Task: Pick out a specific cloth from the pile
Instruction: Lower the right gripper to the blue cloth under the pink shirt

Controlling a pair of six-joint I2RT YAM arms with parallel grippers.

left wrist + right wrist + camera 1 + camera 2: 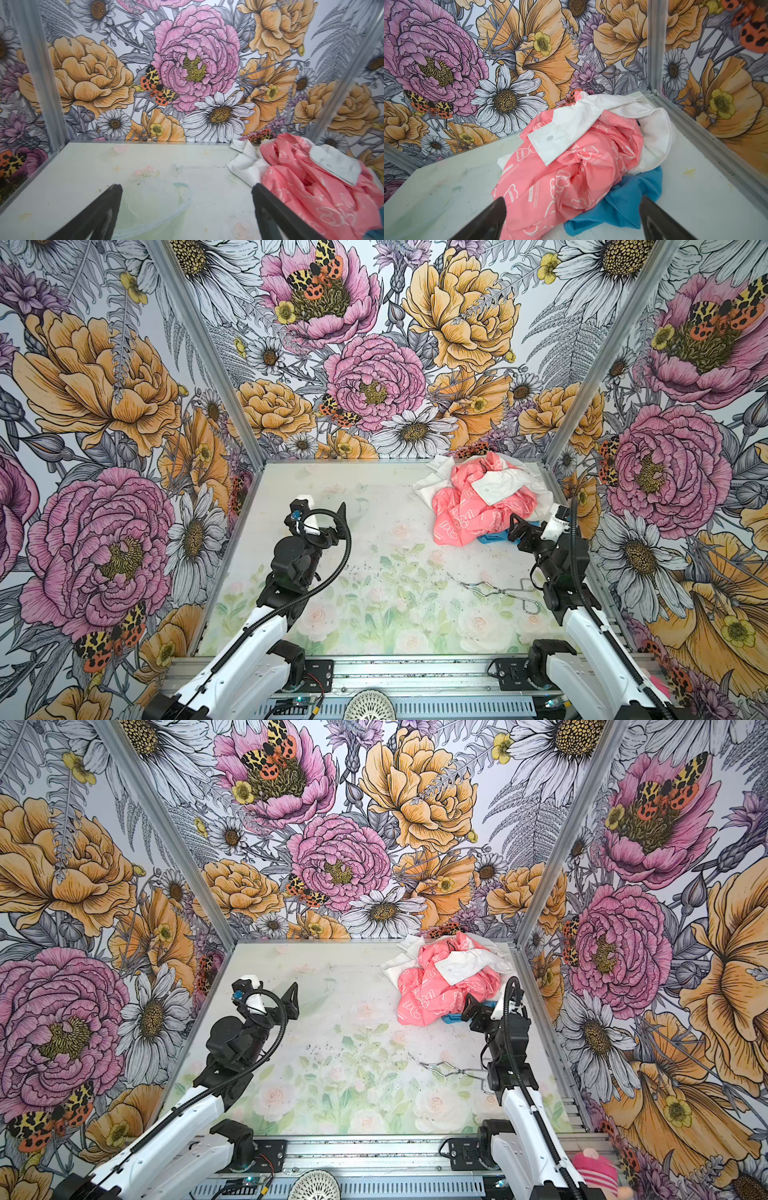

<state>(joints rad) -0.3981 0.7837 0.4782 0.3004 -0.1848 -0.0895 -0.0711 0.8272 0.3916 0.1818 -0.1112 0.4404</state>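
Blue cloth point(492, 536) half-buried under pile point(469, 506); both claws released, nothing held.

In both top views the pile sits right of ctr, in the far right corner of the table point(374, 497): pink w/ white print on top, white pieces mixed in. The cloth point(451, 1018) pokes out at the pile's lower-right edge, mostly covered. In the R wrist view the cloth point(629, 199) is lower right of ctr, w/ pink fabric over its upper part. R claw point(538, 519) is just lower-right of the pile, beside the cloth, jaws wide apart and empty; can't tell if it touches the cloth. L claw point(324, 508) is left of ctr, well apart from the pile, jaws wide and empty. In the L wrist view the pile point(311, 187) fills the lower right. Metal tongs point(498, 593) lie on the table, lower right, below the R claw.
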